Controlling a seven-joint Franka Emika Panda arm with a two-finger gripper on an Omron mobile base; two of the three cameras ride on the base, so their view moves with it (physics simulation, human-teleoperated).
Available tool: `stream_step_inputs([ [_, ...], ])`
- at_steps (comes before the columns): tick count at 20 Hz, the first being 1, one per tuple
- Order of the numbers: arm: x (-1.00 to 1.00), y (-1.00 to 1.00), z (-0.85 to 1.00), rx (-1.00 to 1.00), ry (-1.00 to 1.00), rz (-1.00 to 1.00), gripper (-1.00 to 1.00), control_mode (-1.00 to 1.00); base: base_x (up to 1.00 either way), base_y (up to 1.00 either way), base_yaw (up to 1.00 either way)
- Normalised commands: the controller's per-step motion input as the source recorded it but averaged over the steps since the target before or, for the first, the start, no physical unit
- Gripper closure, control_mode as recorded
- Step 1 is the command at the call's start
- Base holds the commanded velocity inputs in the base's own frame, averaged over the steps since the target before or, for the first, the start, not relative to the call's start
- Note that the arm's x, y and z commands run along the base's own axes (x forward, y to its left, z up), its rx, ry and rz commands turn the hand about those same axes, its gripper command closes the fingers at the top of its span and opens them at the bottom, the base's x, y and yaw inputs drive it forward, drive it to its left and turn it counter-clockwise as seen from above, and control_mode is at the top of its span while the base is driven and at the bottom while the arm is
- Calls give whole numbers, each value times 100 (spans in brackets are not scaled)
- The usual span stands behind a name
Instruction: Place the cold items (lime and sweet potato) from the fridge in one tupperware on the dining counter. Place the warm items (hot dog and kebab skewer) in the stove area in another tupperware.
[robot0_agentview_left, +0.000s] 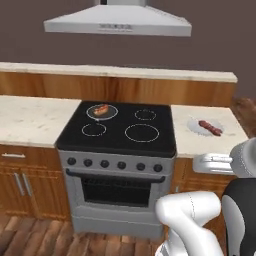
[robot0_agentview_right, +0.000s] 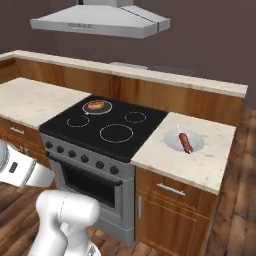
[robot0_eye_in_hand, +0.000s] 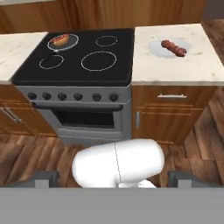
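- Two warm items wait: hot dog (robot0_agentview_left: 101, 109) in a pan (robot0_agentview_left: 93, 114) at upper left of the stove (robot0_agentview_left: 120, 145), kebab skewer (robot0_agentview_left: 210, 128) on a plate (robot0_agentview_left: 196, 123) at right.
- Gripper (robot0_eye_in_hand: 113, 180) at bottom of the hand view, jaws wide, empty.
- Step, likely: approaching to collect; next, reach down over one item.

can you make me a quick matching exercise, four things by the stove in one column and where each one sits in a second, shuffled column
Things:
1. hot dog
2. kebab skewer
3. range hood
4. oven door

Places:
A. on a white plate on the counter to the right of the stove
B. below the row of knobs
C. in a small pan on the back left burner
D. on the wall above the cooktop

Pairs: 1-C, 2-A, 3-D, 4-B
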Motion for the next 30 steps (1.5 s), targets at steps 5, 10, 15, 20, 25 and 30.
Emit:
stream_step_inputs([
  [5,0,0,0,0,0,0,-100,100,39,100,-54],
  [10,0,0,0,0,0,0,-100,100,32,100,-49],
  [15,0,0,0,0,0,0,-100,100,46,85,-33],
  [20,0,0,0,0,0,0,-100,100,82,32,0],
  [25,0,0,0,0,0,0,-100,100,83,2,4],
  [30,36,1,0,6,0,0,-100,-100,45,5,1],
])
